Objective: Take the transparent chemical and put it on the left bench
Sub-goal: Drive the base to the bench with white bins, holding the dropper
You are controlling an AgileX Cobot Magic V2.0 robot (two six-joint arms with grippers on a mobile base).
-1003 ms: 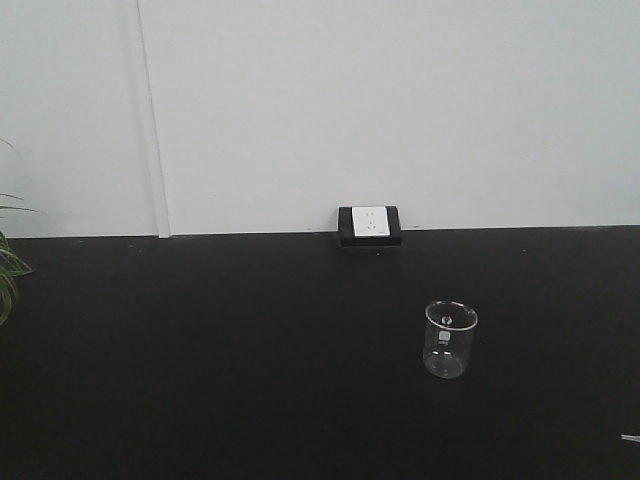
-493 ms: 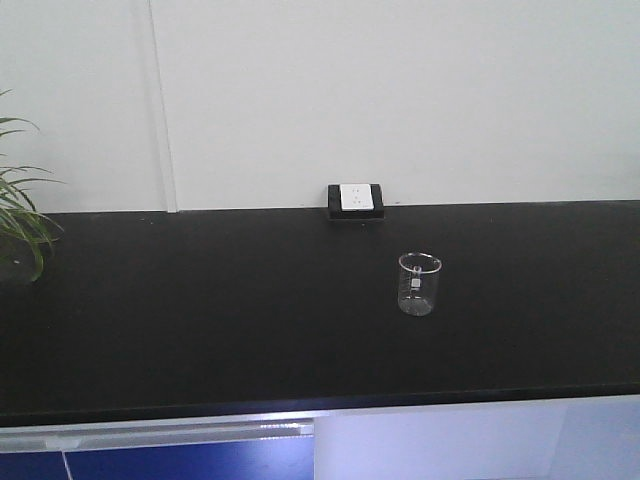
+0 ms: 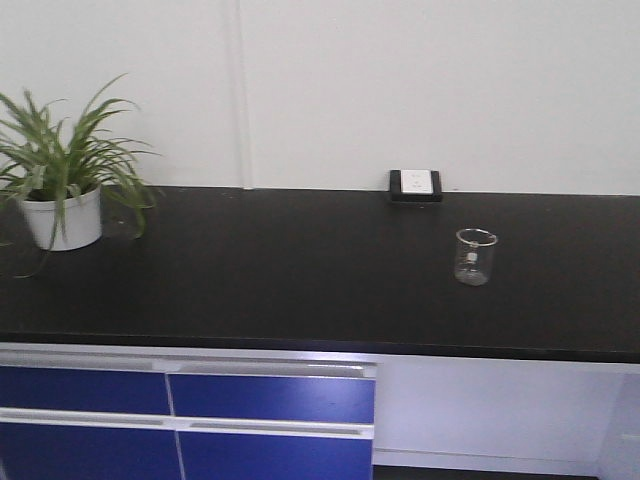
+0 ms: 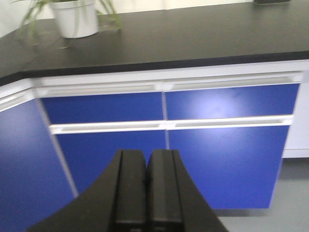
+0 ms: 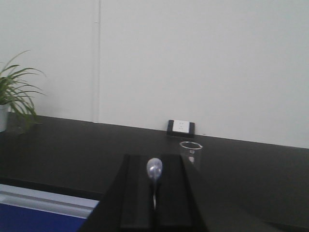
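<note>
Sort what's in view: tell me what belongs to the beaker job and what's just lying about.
Belongs to the job: glass beaker, standing upright on the black bench; left claw and right claw, both shut and away from the beaker.

Just lying about: potted plant, socket box at the wall, blue drawers under the bench.

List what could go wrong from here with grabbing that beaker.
1. The right claw is shut on what looks like a dropper. It cannot take the beaker without opening, so the dropper may fall.
2. The clear glass on the black bench is hard to see, so a misjudged approach might tip it.
</note>
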